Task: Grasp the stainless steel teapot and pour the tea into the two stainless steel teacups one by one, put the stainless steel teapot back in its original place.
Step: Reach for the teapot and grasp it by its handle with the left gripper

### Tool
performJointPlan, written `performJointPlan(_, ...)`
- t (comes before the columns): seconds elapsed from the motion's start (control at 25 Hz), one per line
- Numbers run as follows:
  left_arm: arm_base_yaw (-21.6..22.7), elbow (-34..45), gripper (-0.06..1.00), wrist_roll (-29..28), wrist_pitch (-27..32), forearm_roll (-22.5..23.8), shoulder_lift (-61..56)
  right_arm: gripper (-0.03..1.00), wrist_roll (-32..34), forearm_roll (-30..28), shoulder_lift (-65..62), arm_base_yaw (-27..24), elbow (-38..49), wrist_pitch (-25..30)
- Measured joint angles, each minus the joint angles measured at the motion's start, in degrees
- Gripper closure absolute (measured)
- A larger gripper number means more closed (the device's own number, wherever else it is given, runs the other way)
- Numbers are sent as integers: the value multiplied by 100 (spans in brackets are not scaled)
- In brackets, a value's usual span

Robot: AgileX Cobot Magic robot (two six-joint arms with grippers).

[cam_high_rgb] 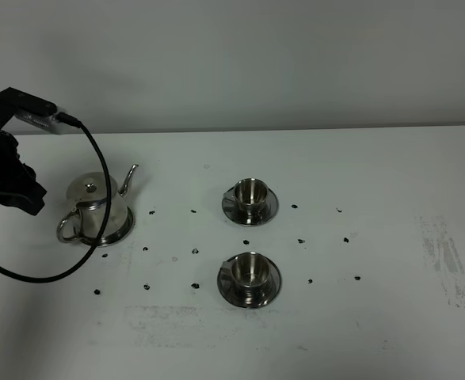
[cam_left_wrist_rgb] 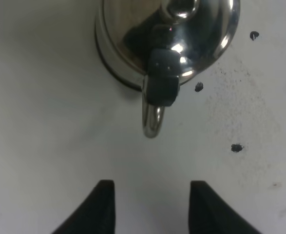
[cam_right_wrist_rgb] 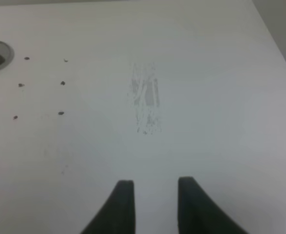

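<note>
Since the grasp comes first, what matters is how the stainless steel teapot (cam_high_rgb: 96, 207) lies from the left gripper (cam_left_wrist_rgb: 152, 189). The pot sits on its own flared base at the left of the table (cam_high_rgb: 375, 332). The left arm hangs just left of it, so it is much the nearer arm.

The pot's long axis runs from the loop handle (cam_left_wrist_rgb: 152, 122) at the near left to the spout at the far right, so the handle faces the gripper. Seen from the left wrist, the loop is edge-on and straight ahead of the gap between the fingers, which stand apart, empty and short of it.

The far teacup (cam_high_rgb: 249, 196) and the near teacup (cam_high_rgb: 249, 271) stand well to the right. The right gripper (cam_right_wrist_rgb: 155, 189) hovers over bare table, its fingers drawn close on nothing.

The high view does not show the right arm. The left wrist view cuts off the spout and most of the lid, and the right wrist view clips a saucer (cam_right_wrist_rgb: 1, 52) at its edge. I cannot tell whether the pot holds tea.
</note>
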Motion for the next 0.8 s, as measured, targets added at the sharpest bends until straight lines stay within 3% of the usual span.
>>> performJointPlan(0.2, -26, -1, 45, 158, -264, -55, 150, 76, 0, 0, 0, 0, 0, 0)
performJointPlan(0.48, -344, -6, 44, 184, -716, -61, 463, 76, 0, 0, 0, 0, 0, -5)
performJointPlan(0.8, -428, -6, 44, 185, -808, -79, 665, 76, 0, 0, 0, 0, 0, -5)
